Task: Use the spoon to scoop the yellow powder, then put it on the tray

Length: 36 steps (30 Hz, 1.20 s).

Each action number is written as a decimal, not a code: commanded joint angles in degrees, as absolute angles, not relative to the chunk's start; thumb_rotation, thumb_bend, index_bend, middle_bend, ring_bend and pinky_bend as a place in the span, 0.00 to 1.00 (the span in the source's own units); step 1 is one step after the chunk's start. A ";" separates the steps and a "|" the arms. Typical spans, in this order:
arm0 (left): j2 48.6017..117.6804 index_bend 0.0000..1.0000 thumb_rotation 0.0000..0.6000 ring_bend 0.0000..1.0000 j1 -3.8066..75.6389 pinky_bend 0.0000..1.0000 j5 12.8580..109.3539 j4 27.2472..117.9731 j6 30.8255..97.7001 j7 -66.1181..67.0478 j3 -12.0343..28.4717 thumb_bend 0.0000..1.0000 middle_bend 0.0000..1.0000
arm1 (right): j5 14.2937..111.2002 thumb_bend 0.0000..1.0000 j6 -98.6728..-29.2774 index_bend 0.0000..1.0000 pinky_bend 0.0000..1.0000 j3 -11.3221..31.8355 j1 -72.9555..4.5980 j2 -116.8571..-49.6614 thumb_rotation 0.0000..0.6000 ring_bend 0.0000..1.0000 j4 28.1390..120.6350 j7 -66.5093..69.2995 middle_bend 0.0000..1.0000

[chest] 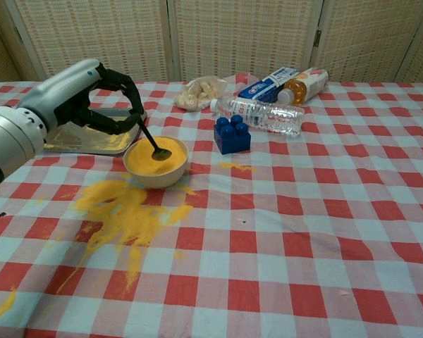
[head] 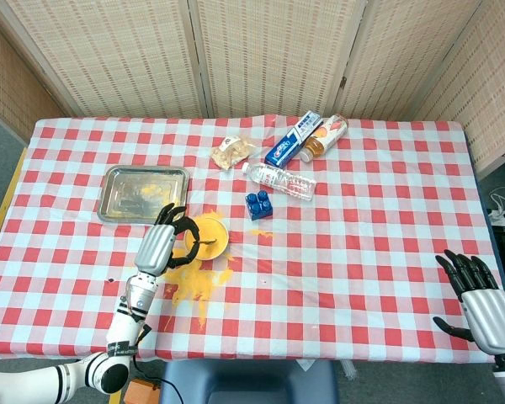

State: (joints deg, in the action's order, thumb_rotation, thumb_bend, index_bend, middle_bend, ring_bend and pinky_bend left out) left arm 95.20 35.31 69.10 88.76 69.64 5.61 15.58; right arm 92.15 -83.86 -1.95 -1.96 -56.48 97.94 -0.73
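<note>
Red-and-white checked cloth covers the table (chest: 324, 232), with spilled yellow powder (chest: 120, 208) at lower left of the chest view, just in front of the bowl (chest: 155, 163). Left hand (chest: 99, 95) grasps the black spoon (chest: 152, 144), handle slanting up-left, scoop end down-right in the bowl's powder; right hand (head: 480, 299), lower right in the head view, is released, fingers spread. Behind the bowl sits the tray (chest: 81, 141); right of it a blue block (chest: 232, 134), then a lying water bottle (chest: 257, 115), snack bag (chest: 197, 91), toothpaste box (chest: 268, 83) and a second bottle (chest: 303, 86).
</note>
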 commanded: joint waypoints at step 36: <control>97.42 0.82 1.00 0.13 36.36 0.05 68.78 80.65 70.58 4.19 17.78 0.67 0.42 | 91.69 0.05 -83.52 0.00 0.00 -1.79 -2.04 -56.57 1.00 0.00 98.06 -1.18 0.00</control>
State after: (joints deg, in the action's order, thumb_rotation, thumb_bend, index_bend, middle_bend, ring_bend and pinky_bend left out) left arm 97.47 36.39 68.73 80.59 70.53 4.20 17.82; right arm 91.69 -83.52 -1.79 -2.04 -56.57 98.06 -1.19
